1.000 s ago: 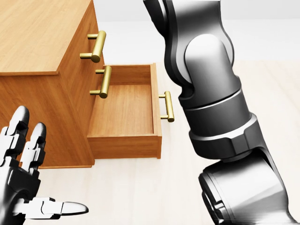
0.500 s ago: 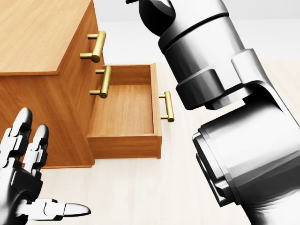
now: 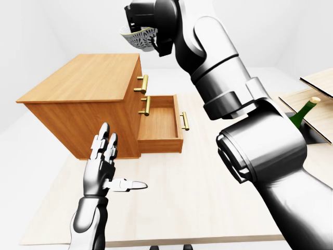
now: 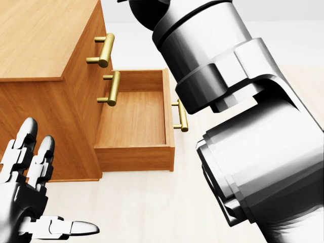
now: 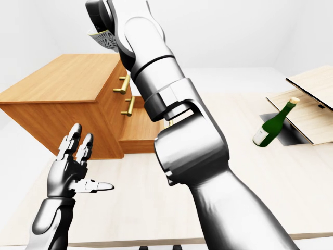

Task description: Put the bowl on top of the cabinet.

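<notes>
In the left-eye view a white patterned bowl [image 3: 138,39] hangs high in the air, above the right end of the wooden cabinet [image 3: 86,79]. My right hand [image 3: 139,27] is shut on the bowl's rim, and the dark palm hides most of it. The bowl [image 5: 103,37] also shows at the top left of the right-eye view. The right arm [image 4: 243,126] fills the right half of the head view. My left hand [image 3: 106,164] is held up open below the cabinet's near side, holding nothing.
The cabinet's lowest drawer [image 3: 158,125] stands pulled out, with brass handles [image 3: 144,84] above it. A green bottle [image 5: 272,125] leans against wooden panels [image 5: 312,96] at the right. The cabinet rests on a pale wooden floor board [image 3: 171,198].
My right arm has swung up and to the left across the head view, its upper segments now filling more of the frame. The left hand has drifted slightly down.
</notes>
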Controlling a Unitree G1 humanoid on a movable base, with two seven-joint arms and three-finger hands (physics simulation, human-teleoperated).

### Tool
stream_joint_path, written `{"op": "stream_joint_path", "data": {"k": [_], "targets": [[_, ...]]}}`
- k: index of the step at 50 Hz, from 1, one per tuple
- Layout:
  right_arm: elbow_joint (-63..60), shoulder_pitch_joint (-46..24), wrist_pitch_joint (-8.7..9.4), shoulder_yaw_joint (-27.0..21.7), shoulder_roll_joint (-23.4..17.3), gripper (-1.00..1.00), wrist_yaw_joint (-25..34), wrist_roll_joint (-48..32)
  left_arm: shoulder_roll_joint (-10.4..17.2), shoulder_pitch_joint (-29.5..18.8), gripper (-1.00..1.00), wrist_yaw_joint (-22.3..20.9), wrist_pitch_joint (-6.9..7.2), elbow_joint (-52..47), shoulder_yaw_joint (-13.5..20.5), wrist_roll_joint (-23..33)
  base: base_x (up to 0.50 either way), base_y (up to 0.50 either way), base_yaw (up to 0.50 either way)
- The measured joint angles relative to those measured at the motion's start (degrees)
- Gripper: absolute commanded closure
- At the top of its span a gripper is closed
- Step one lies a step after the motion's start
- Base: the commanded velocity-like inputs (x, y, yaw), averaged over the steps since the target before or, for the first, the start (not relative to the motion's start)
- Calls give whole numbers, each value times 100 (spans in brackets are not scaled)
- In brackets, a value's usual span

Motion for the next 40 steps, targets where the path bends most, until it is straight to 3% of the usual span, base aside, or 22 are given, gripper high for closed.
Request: {"op": "stream_joint_path", "data": {"k": [40], "targets": [[754,-592,0,-35,178,100,0,12,5,-34,-100,-1,13,32,30,-28,0,0,0]]}}
